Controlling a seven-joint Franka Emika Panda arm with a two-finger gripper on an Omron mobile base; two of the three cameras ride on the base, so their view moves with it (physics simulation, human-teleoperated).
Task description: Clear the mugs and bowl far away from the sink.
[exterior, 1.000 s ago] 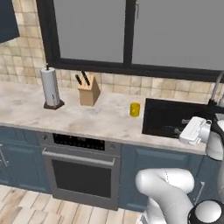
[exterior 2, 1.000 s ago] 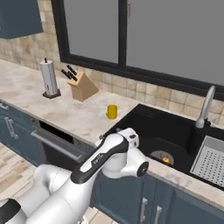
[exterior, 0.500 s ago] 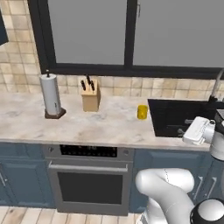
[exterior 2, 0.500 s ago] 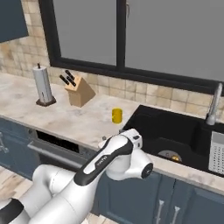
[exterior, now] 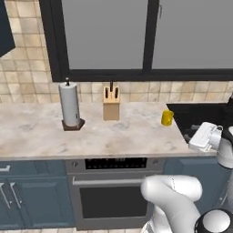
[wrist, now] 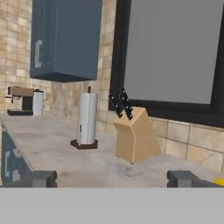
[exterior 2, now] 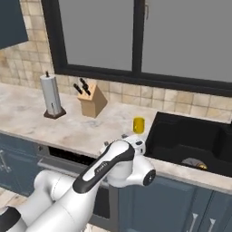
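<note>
A plain yellow mug [exterior: 167, 118] stands on the marble counter just left of the black sink [exterior: 202, 116]. The right base view shows the same mug [exterior 2: 138, 125] near the sink's [exterior 2: 190, 136] left rim. The olive-tan bowl [exterior 2: 195, 162] lies low in the basin, partly hidden by the front rim. My gripper [wrist: 113, 179] is open, its fingertips [wrist: 43, 178] far apart with nothing between them. It looks along the counter toward the knife block. A yellow sliver [wrist: 218, 181] at the hand view's lower right edge looks like the mug.
A wooden knife block [exterior: 111, 104] and a paper towel roll [exterior: 70, 105] stand by the tiled wall left of the mug. A coffee machine [wrist: 24, 100] sits far along the counter under a blue cabinet [wrist: 65, 39]. An oven [exterior: 113, 195] is below the counter.
The whole picture has slid to the right in both base views, so the base has moved. The mug, knife block and towel roll keep their places on the counter. The gripper stays open.
</note>
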